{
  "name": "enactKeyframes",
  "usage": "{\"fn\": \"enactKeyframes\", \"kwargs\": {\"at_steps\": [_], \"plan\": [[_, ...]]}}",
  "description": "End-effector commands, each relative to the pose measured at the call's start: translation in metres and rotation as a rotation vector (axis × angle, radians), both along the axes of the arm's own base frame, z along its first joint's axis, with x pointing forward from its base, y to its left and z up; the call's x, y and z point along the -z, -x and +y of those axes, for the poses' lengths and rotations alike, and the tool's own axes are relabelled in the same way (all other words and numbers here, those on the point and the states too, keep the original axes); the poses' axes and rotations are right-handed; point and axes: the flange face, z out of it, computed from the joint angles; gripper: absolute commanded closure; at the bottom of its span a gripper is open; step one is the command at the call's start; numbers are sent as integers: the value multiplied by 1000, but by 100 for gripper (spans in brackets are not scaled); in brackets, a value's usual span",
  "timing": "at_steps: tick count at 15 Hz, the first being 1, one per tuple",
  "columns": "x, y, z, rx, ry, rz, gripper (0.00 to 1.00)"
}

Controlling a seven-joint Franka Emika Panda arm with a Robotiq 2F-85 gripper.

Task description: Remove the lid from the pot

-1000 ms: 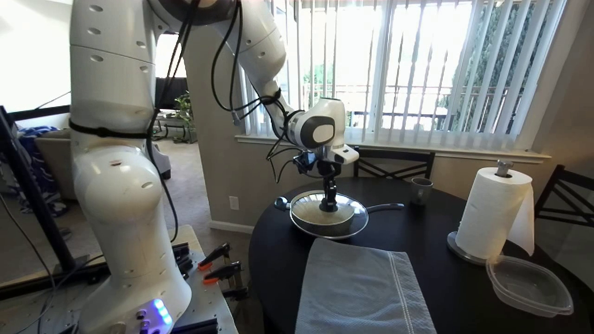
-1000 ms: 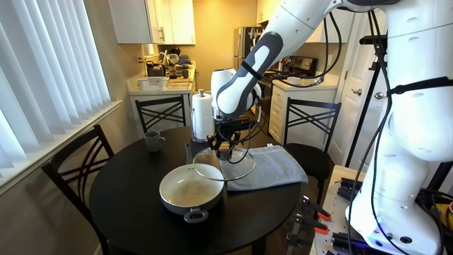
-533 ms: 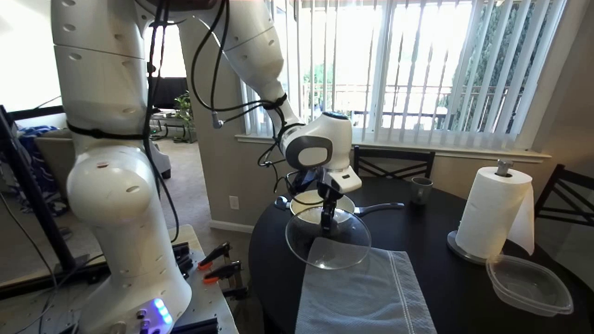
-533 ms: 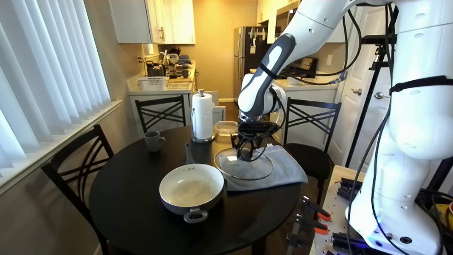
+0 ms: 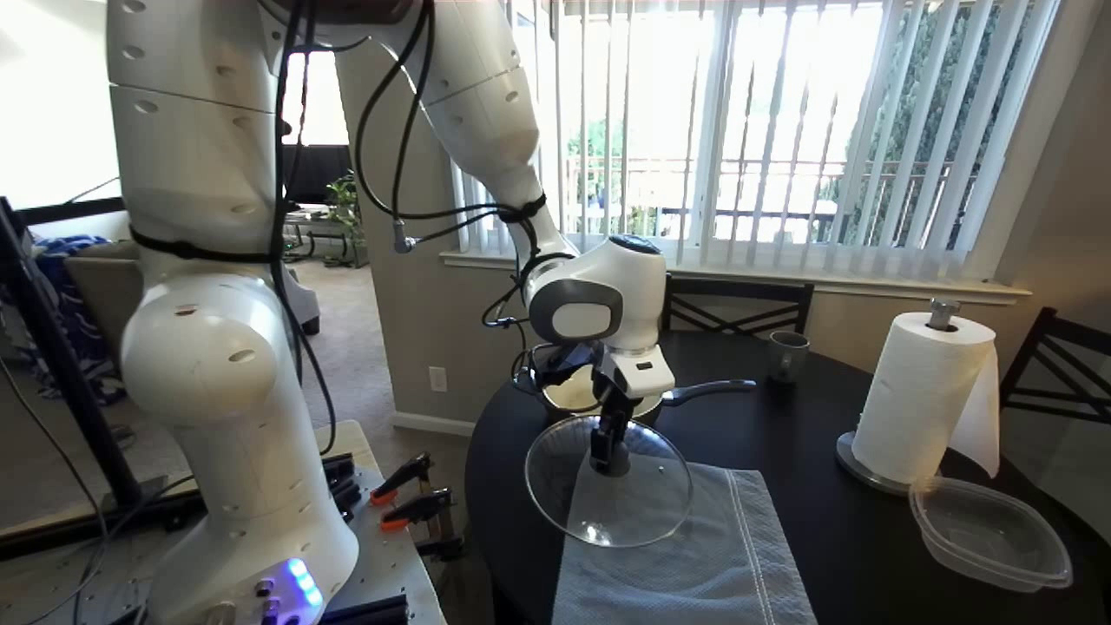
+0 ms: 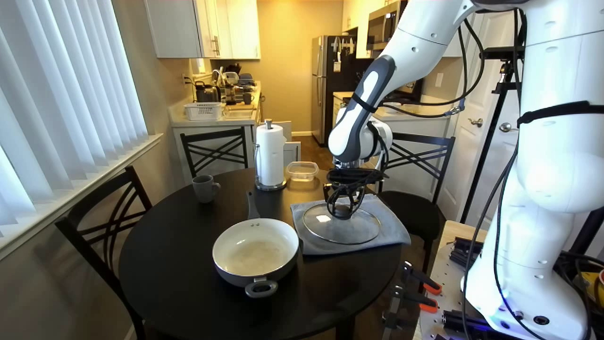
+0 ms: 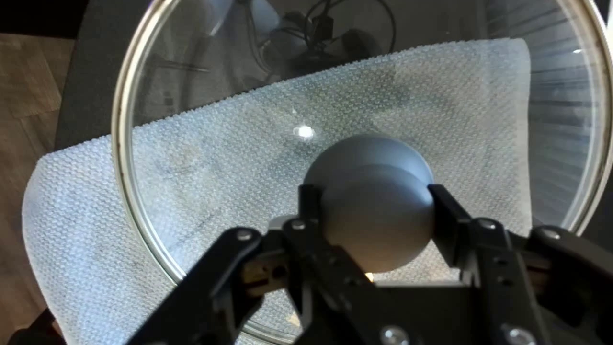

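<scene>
Lid: clear glass, metal rim; off the pot, over the grey cloth; whether touching it, not discernible. Knob: round, grey; held on both sides by the fingers of the gripper, spaced at its width. Handling: cloth judged the resting place; lower gently, level; part fingers only once the rim bears all round, then rise straight. Pot: uncovered, just beside the cloth, on the dark table.
</scene>
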Motion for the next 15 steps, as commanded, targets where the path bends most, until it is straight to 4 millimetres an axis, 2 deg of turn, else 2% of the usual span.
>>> {"fn": "enactKeyframes", "kwargs": {"at_steps": [1, 9, 15], "plan": [[6, -12, -3, 88, 54, 16, 67], [39, -37, -3, 230, 133, 61, 67], [53, -41, 1, 356, 174, 63, 67]]}}
